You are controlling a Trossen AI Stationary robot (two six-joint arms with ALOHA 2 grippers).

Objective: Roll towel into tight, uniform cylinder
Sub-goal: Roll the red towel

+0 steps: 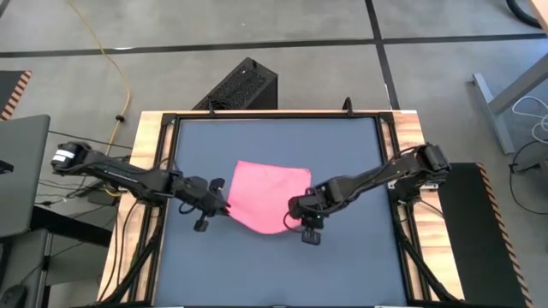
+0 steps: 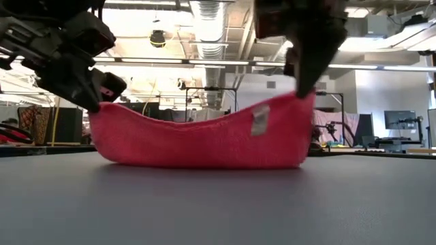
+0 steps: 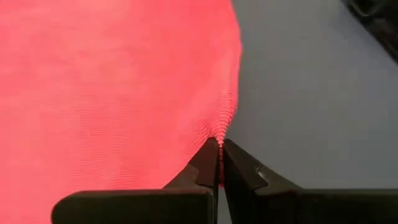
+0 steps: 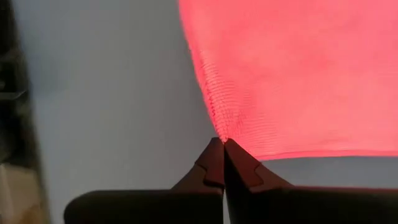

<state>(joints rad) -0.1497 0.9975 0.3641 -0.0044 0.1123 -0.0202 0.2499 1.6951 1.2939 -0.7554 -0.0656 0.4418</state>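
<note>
The bright pink towel lies in the middle of the dark grey tabletop. Its far part rests on the table; its near edge is raised at both ends and sags between them. A small white tag hangs on the raised side. My left gripper is shut on the towel's near left corner. My right gripper is shut on its near right corner. My left gripper pinches the towel's near left corner between its two fingertips, at the edge. The fingers slant down from the table's left. The corner is lifted off the table. My right gripper pinches the towel's near right corner between its two fingertips, at the edge. The fingers slant down from the table's right. The corner is lifted off the table, and the cloth sags toward the other gripper.
The table has a wooden frame with black rails along its sides. A black box stands on the floor beyond the far edge. Bare tabletop lies in front of the towel.
</note>
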